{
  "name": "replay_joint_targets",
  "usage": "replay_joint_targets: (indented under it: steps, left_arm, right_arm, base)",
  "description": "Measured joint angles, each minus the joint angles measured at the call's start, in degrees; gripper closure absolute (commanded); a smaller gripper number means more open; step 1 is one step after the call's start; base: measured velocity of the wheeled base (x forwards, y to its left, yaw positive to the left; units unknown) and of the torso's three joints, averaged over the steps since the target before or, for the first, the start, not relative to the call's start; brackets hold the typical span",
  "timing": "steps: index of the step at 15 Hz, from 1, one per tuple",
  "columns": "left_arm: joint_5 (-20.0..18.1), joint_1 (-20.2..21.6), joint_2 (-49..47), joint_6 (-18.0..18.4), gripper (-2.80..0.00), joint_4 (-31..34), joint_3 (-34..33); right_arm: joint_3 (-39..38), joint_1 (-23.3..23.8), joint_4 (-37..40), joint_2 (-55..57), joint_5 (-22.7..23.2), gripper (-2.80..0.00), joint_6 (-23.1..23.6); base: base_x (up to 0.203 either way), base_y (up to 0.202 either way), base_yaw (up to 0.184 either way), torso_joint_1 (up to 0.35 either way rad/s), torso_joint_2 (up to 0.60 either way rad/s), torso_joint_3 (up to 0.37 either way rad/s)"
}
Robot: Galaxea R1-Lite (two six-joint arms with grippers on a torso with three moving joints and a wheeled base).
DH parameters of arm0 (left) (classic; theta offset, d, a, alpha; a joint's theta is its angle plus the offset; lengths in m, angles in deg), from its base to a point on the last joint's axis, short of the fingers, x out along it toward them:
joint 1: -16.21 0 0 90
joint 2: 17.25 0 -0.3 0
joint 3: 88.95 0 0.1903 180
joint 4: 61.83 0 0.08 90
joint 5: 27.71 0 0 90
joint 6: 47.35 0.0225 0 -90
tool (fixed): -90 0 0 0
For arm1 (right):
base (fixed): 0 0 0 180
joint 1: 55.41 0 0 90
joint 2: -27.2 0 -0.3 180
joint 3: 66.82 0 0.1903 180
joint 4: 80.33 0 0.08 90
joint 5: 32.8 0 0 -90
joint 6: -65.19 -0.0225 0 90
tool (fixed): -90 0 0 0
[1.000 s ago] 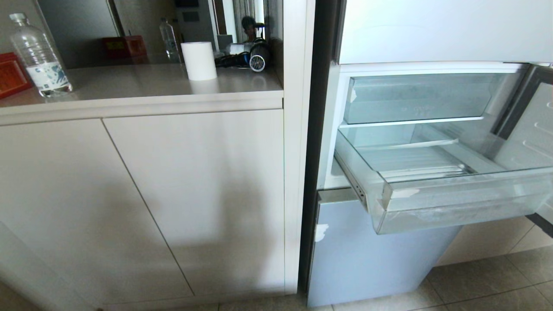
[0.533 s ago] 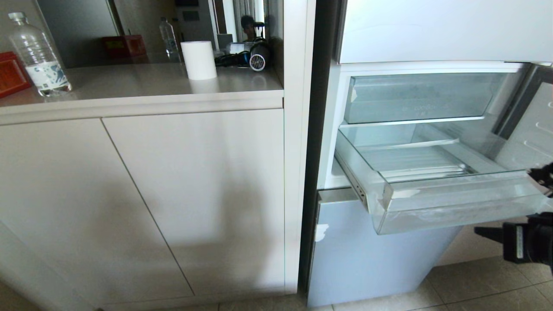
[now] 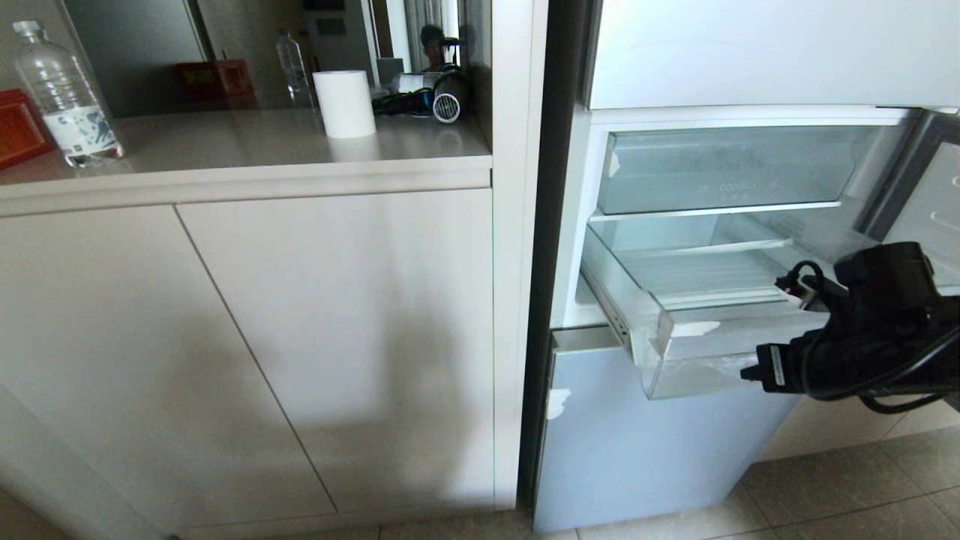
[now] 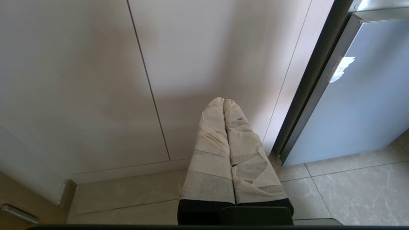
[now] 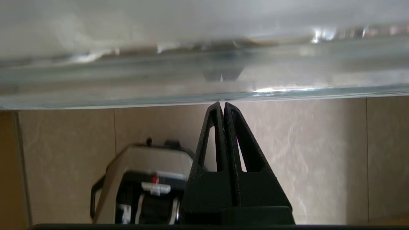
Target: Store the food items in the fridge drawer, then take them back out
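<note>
Right gripper [image 5: 222,103]: clenched, empty, tips at the fridge drawer [image 3: 679,360] front's lower edge.
Left gripper [image 4: 223,101]: clenched, parked low by the cabinet [image 4: 96,80].
Head view: drawer at 3 o'clock, pulled out, long axis left-right.
Right wrist only: fingertip contact line.

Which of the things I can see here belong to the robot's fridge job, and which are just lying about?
Job: fridge drawer, pulled out; right tool, shut, at its front.

Lying about: water bottle, paper roll, hair dryer, red box. No food visible.
</note>
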Motion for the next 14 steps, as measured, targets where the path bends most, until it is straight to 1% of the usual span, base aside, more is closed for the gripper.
replay_joint_targets:
  steps: [2,3,7,9,11,12,14]
  left_arm:
    - [0.0,0.0,0.0,0.0,0.00,0.0,0.0]
    - [0.0,0.0,0.0,0.0,0.00,0.0,0.0]
    - [0.0,0.0,0.0,0.0,0.00,0.0,0.0]
    - [0.0,0.0,0.0,0.0,0.00,0.0,0.0]
    - [0.0,0.0,0.0,0.0,0.00,0.0,0.0]
    - [0.0,0.0,0.0,0.0,0.00,0.0,0.0]
    - [0.0,0.0,0.0,0.0,0.00,0.0,0.0]
  right_arm:
    - [4.5,-0.2,-1.6,4.9,0.8,0.00,-0.3]
    - [6.2,-0.4,-3.5,7.1,1.5,0.00,-0.4]
    - [12.1,-2.3,-19.3,18.4,3.0,0.00,-1.1]
    - [16.2,-3.0,-29.1,24.3,3.1,0.00,-3.3]
    - [19.7,-3.4,-39.0,28.9,3.1,0.00,-7.4]
    - [20.2,-3.5,-41.2,30.0,3.2,0.00,-8.5]
    - [20.8,-3.6,-41.6,30.8,3.2,0.00,-10.0]
  base:
    - [0.000,0.000,0.000,0.000,0.00,0.000]
    - [0.000,0.000,0.000,0.000,0.00,0.000]
    - [0.000,0.000,0.000,0.000,0.00,0.000]
    - [0.000,0.000,0.000,0.000,0.00,0.000]
    - [0.000,0.000,0.000,0.000,0.00,0.000]
    - [0.000,0.000,0.000,0.000,0.00,0.000]
    - [0.000,0.000,0.000,0.000,0.00,0.000]
